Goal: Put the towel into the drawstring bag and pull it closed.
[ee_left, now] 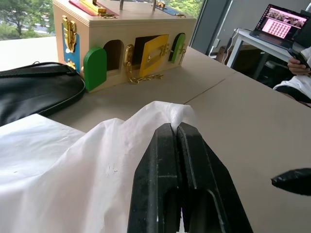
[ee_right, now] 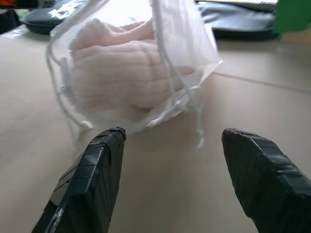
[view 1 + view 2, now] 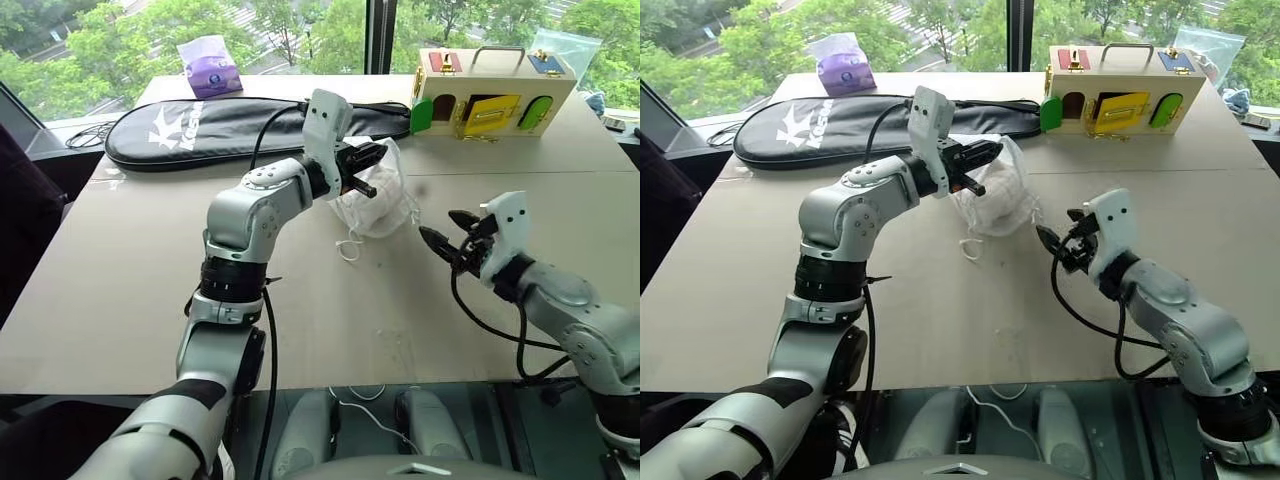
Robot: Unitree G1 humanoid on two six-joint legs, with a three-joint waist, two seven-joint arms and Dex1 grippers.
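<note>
Two pincers were engaged: the left pincer [image 3: 368, 172] was pinched on the drawstring bag [image 3: 380, 205], whose top was held up above the surface [image 3: 130, 280], evidently for cinching. The towel [image 2: 126, 73] was seen inside. The right pincer [image 2: 170, 179] was spread nearby, empty.

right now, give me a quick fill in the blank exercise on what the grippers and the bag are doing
1. The left gripper is shut on the white fabric of the ____.
2. The towel lies ____ the bag.
3. The right gripper stands ____, apart from the bag, holding nothing.
4. Behind the bag, on the table, lies a long black ____ beside a wooden latch box.

Missing words: drawstring bag; inside; open; racket case
</note>
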